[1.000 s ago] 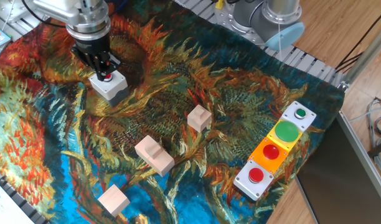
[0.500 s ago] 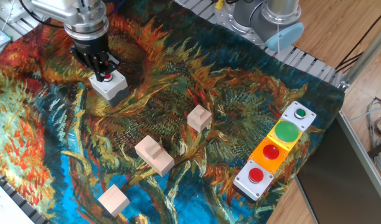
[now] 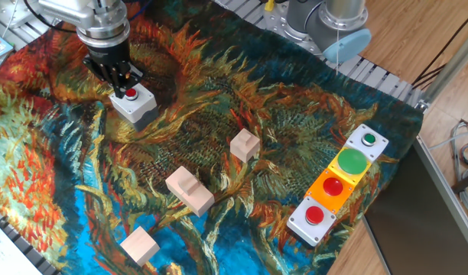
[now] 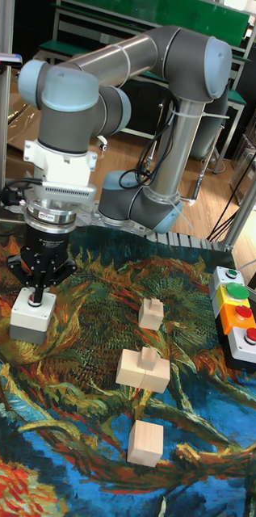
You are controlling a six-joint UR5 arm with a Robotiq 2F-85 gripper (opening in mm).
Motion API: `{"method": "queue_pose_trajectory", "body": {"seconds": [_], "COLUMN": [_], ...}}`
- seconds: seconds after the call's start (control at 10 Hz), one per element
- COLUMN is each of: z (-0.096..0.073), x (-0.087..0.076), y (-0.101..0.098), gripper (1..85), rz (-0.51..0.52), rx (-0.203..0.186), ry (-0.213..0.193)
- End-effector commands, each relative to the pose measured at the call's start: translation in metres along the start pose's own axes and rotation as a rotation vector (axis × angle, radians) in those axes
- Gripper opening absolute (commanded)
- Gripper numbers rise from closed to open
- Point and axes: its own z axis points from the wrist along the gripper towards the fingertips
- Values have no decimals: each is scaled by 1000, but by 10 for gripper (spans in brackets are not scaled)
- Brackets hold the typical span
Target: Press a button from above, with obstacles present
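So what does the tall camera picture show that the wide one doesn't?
Only the tall view shows the whole grey robot arm and the workshop behind it. Both views show the wooden floor and a bundle of cables at the right edge. Both show the gripper over the small red button on the grey box, three pale wooden blocks, and the joined row of coloured button boxes.

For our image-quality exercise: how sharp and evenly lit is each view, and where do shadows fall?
Fixed view: sharp, evenly lit, a soft shadow beside the button box under the gripper. Tall fixed view: foreground wooden blocks crisp, background dimmer and cluttered; no strong glare.
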Motion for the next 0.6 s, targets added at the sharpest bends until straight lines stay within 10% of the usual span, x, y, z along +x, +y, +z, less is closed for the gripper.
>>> {"method": "queue_pose_trajectory", "body": {"seconds": [0.0,0.5], "z": [2,1], "x": [-6,8], "y": [0,12], "gripper": [127,127], "rz": [14,33], "rx": [-16,-26], "ry": [-34,-39]}}
